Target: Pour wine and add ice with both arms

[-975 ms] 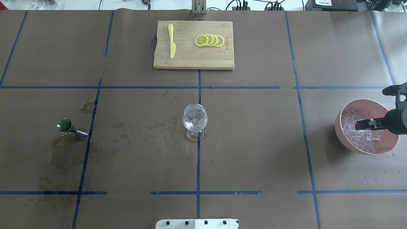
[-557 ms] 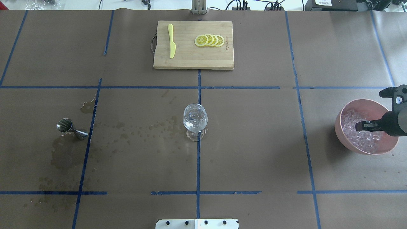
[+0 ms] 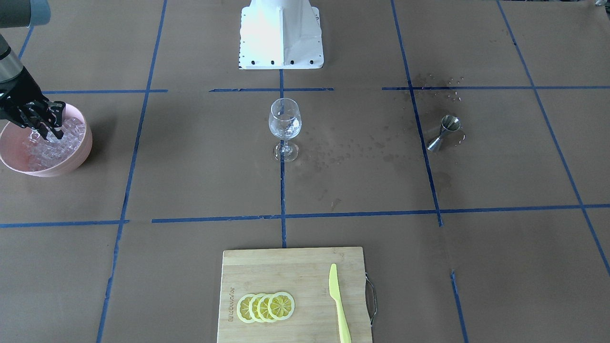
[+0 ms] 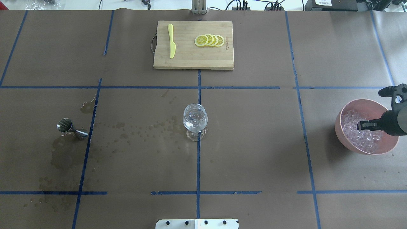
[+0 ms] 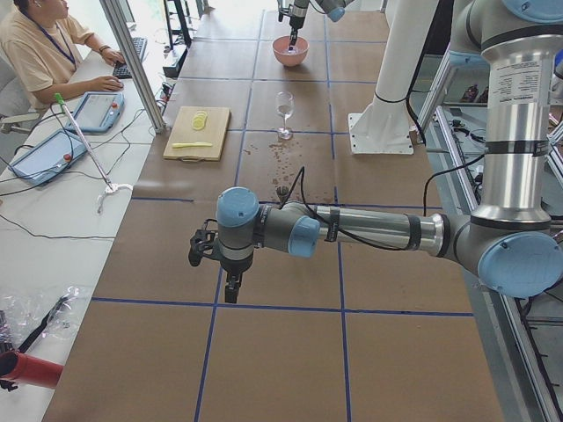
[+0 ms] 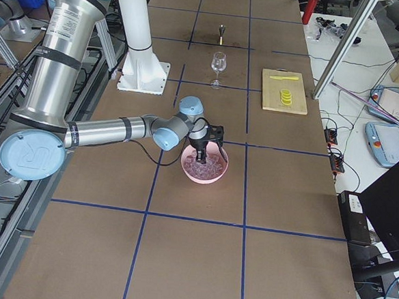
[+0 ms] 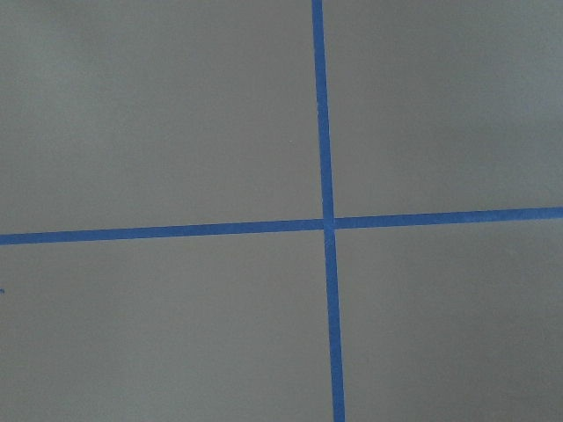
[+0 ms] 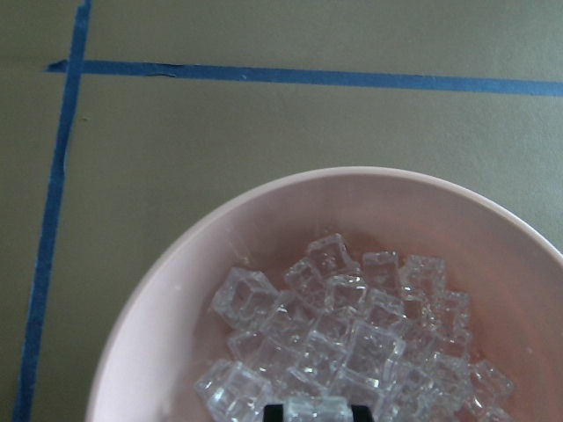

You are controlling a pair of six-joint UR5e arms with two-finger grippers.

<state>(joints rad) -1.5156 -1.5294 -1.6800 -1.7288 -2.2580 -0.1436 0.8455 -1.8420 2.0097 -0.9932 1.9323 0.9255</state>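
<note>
A pink bowl [image 4: 342,135] at the table's right end holds a heap of clear ice cubes [image 4: 351,128]. My right gripper [image 4: 358,125] reaches down into the heap. In the right wrist view its two black fingertips [image 8: 274,411] sit on either side of one ice cube [image 8: 313,408], above the other ice [image 8: 352,325] and inside the bowl [image 8: 167,299]. A clear stemmed wine glass [image 4: 195,119] stands upright mid-table. My left gripper [image 5: 230,290] hovers over bare table, far from the glass; I cannot tell if it is open or shut.
A steel jigger [image 4: 68,126] stands upright on the left among wet stains. A bamboo cutting board [image 4: 222,60] at the far side carries a yellow knife [image 4: 171,41] and lemon slices [image 4: 210,40]. The white robot base [image 3: 281,33] stands at the near edge.
The right gripper has shifted slightly within the bowl. The glass, the jigger and the board have not moved.
</note>
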